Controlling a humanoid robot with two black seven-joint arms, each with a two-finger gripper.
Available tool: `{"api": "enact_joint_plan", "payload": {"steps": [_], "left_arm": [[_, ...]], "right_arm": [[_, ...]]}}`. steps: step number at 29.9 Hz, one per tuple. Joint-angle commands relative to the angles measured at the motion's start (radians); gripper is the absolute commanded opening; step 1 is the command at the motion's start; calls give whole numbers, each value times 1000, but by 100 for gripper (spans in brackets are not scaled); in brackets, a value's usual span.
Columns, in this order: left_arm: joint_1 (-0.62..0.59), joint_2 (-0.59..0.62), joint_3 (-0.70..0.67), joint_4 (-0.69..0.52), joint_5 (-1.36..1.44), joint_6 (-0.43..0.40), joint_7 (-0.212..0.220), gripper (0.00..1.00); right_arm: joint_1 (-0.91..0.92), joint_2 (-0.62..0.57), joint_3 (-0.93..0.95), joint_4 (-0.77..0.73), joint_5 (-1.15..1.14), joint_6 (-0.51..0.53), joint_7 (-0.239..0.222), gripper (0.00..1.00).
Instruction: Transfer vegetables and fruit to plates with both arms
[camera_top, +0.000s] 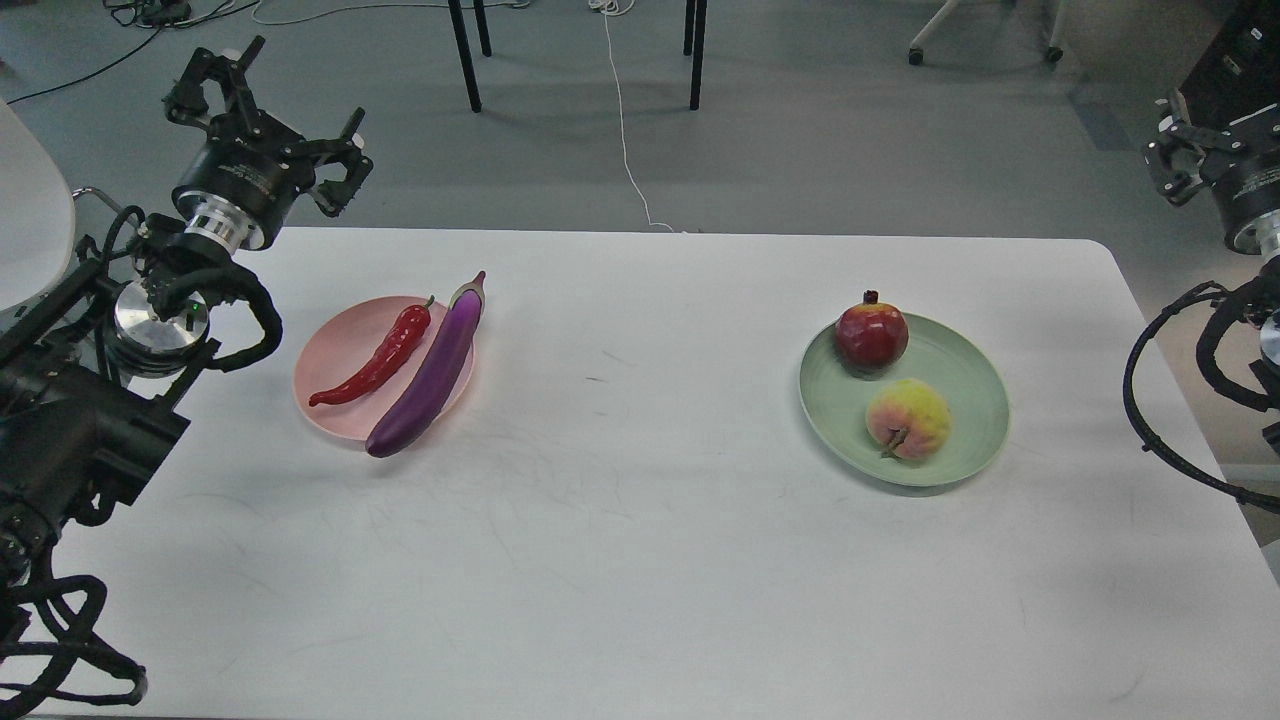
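The purple eggplant (432, 375) and the red chili pepper (385, 360) lie side by side on the pale pink plate (335, 345) at the left; both ends of the eggplant overhang the plate's rim. The dark red pomegranate (872, 335) and the yellow-pink peach-like fruit (908, 418) sit on the pale green plate (965, 385) at the right. My left gripper (285, 105) is open and empty, above the table's far left corner, up and left of the pink plate. My right gripper (1185, 150) is off the table's far right corner, dark and partly cut off.
The white table (640, 560) has a rounded far right corner. Black furniture legs (465, 55) and a white cable (625, 140) are on the floor behind it. A white curved object (30, 240) is at the left edge. Loose black cables (1150, 410) hang at the right.
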Motion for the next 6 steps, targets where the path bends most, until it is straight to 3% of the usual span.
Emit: {"api": "enact_joint_plan", "payload": {"steps": [1,6], "left_arm": [[10,-5,-1,0,0,-1,-1,99],[16,30,-1,1,3,-4,-46,99]], "right_arm": [[-33,12,-8,0,6,0,-2,99],[-53,15,-21,8,5,0,-14,99]]}}
